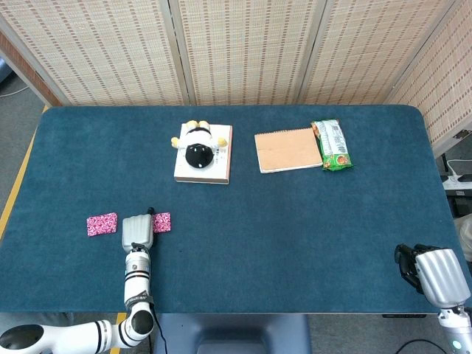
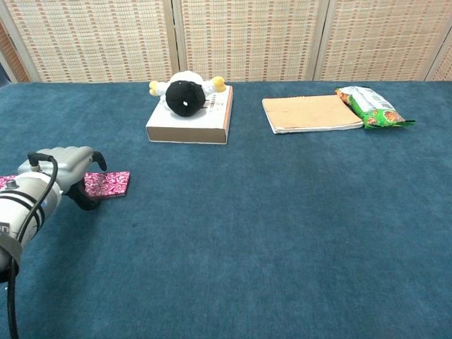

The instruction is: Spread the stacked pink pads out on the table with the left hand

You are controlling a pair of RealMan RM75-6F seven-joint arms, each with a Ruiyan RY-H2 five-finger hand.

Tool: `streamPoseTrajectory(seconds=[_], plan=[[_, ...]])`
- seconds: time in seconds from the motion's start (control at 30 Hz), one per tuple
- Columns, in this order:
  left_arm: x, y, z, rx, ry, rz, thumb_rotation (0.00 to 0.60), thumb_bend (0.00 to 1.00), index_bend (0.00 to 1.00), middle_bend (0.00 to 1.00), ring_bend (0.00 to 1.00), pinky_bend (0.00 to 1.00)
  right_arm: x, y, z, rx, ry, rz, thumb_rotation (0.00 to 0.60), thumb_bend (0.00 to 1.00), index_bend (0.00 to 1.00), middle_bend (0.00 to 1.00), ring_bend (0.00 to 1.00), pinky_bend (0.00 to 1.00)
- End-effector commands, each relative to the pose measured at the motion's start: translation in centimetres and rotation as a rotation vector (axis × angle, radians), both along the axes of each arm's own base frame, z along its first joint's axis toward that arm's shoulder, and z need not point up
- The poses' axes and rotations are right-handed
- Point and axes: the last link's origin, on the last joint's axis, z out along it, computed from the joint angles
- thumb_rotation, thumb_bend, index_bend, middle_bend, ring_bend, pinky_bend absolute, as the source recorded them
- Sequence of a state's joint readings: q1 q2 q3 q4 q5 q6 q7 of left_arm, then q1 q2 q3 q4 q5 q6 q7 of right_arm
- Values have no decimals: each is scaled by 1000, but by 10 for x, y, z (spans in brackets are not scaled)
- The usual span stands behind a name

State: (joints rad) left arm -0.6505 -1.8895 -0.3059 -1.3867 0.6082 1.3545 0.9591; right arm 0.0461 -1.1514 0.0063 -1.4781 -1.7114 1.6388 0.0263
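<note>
Two pink patterned pads lie apart on the blue table at the front left. One pad lies free to the left and shows at the chest view's left edge. The other pad lies flat, its left end under my left hand. A dark fingertip curls over the pad's far edge and the thumb sits at its near edge, without gripping that end. My right hand hovers over the table's front right corner, holding nothing.
A white box with a black and white plush toy on it stands at the back centre. A brown notebook and a green snack packet lie at the back right.
</note>
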Motion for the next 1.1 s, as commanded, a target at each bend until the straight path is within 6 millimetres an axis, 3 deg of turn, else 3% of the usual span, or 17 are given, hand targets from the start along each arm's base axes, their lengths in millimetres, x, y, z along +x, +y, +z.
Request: streamPoseTrajectory(seconds=[0.03,0.33,0.63,0.93,1.1], plan=[[1,1,0,-3,2,4,600,347,230,1000,1000,1000,0,0,0,0,-1,0,600,346,1000,864,766,874],[0,3,-2,-6,10,17,600,352,267,1000,1000,1000,0,0,0,0,-1,2,600,347,1000,864,767,874],[2,0,2,7,-8,-4,600,356,388,1000,1000,1000,0,0,0,1,0,0,600,347,1000,864,766,874],[1,-8,17,31,-38,-36,600,357,457,1000,1000,1000,0,-1,-1,4,2,-2,600,347,1000,864,766,874],[-13,-22,34,40,-40,-46,600,356,465,1000,1000,1000,0,-1,0,5,0,-5,600,347,1000,864,766,874]])
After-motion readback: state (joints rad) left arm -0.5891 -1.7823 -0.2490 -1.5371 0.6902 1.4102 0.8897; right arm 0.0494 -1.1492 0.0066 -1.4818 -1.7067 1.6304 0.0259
